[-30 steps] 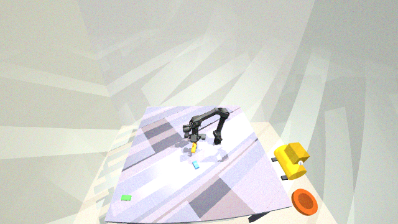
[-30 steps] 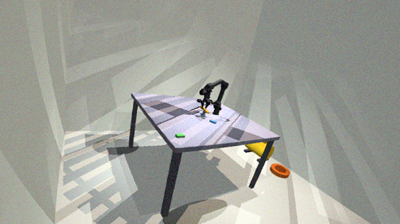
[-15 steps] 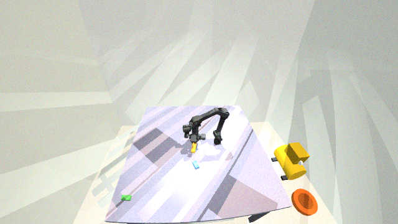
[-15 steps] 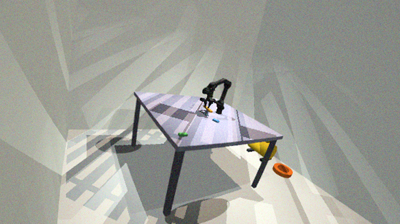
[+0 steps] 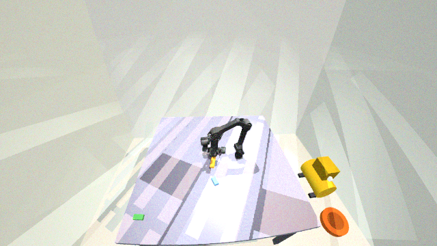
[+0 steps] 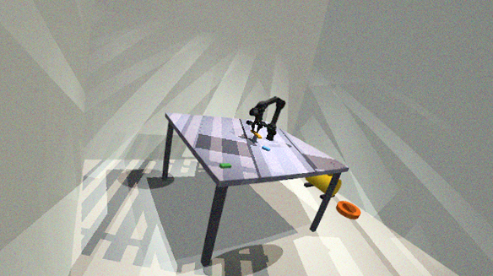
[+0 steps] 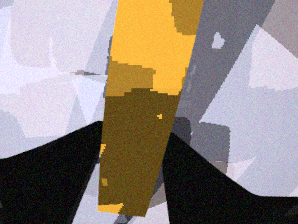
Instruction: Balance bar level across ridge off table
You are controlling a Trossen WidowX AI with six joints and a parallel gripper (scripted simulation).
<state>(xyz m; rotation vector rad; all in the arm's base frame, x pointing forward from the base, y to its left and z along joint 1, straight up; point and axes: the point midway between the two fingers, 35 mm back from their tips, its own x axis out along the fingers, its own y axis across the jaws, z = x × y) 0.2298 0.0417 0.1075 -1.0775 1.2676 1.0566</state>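
One arm (image 5: 223,128) (image 6: 269,103), one yellow bar (image 5: 212,162) (image 6: 257,135) (image 7: 147,75), two small blocks, blue (image 5: 214,181) (image 6: 266,148) and green (image 5: 138,216) (image 6: 226,166), and one orange ring (image 5: 324,222) (image 6: 341,211) at lower right were there!
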